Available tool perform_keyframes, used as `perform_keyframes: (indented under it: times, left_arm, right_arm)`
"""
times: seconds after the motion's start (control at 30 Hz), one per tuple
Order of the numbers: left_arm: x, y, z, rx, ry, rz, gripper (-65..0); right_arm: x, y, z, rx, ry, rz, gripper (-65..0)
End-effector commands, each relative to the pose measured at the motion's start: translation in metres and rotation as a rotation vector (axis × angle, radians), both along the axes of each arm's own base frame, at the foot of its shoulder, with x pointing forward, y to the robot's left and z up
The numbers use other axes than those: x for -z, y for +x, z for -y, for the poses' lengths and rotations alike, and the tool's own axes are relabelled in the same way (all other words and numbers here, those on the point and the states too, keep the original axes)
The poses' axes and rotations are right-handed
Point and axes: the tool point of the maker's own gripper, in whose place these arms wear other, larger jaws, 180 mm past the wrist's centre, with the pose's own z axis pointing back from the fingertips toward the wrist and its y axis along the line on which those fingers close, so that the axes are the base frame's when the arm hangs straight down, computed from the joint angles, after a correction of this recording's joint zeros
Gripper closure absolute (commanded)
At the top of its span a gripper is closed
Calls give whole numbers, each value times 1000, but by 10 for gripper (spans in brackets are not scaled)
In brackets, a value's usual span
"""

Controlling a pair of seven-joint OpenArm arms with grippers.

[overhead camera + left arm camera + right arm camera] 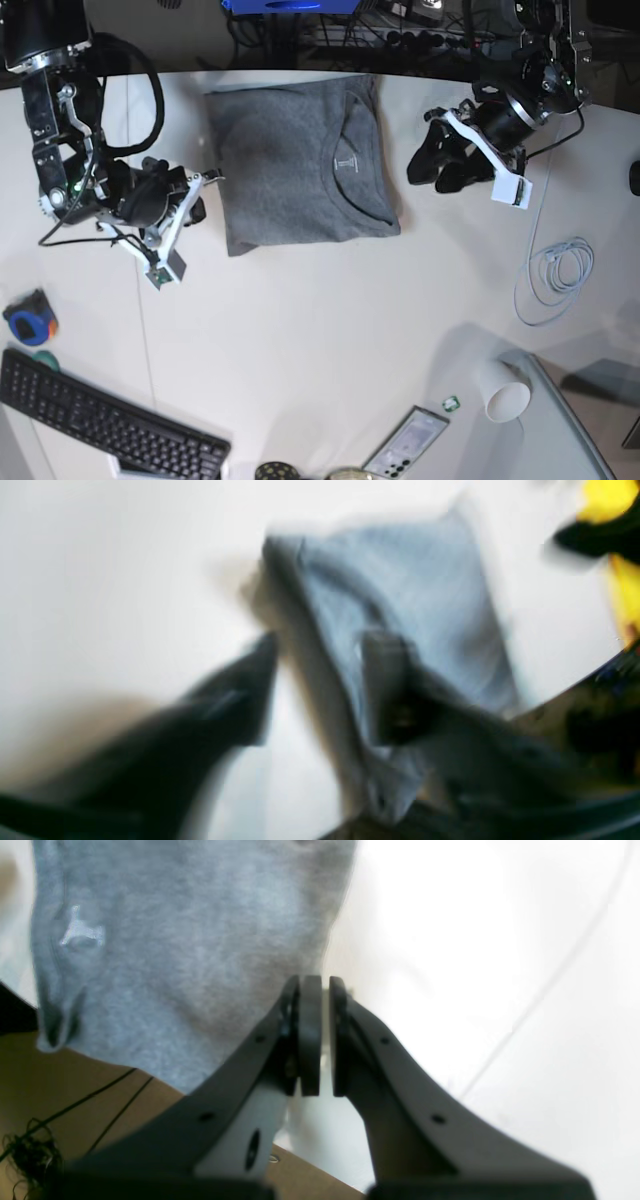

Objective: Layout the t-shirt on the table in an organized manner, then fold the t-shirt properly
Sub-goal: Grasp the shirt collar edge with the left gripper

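Folded plain heather-grey cotton t-shirt (300, 165) lying flat on large white smooth table (330, 330), between both arms. Right gripper (207, 178) closed together, empty, just beside shirt's near edge. Left gripper (432, 165) apart, holding nothing, farther off. Long axis running away from base.

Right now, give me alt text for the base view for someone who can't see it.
A grey t-shirt lies folded into a compact rectangle on the white table, collar showing, with the right gripper beside its left edge and the left gripper off to its right. A keyboard, paper cup and coiled cable sit nearby.
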Motion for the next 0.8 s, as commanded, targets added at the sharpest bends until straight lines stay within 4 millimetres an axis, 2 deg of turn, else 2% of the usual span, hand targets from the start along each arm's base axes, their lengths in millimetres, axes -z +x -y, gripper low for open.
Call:
perform_keyframes:
  times: [0.0,0.03,0.07,0.2,0.3,0.43,0.57,0.67,0.7,0.77]
  left_arm:
    - [-7,6,1,-5,-33,27,-487]
    - [-5,9,1,-8,-41,26,-592]
    - [-2,9,7,12,-53,22,-650]
    - [19,10,30,108,-106,-13,-650]
    - [40,7,39,99,-143,-76,-650]
    - [63,-4,44,69,-176,-149,-650]
    - [79,-14,45,47,-191,-206,-650]
    - [84,-13,44,38,-194,-218,-650]
    - [84,-10,45,44,-185,-216,-643]
    - [91,-11,52,59,-166,-229,-559]
  right_arm:
    - [-9,9,-1,-4,13,38,-27]
    - [-9,9,-1,-4,13,38,-27]
    - [-9,9,-1,-4,13,38,-27]
    - [-9,9,-1,-4,13,38,-27]
    - [-9,9,-1,-5,11,36,-27]
    - [-8,9,10,-7,-16,36,-27]
    - [-8,9,12,-2,-18,38,-27]
    - [-8,9,12,-2,-18,38,-27]
    - [-8,9,12,-2,-18,38,-27]
    - [-8,9,12,-2,-18,38,-27]
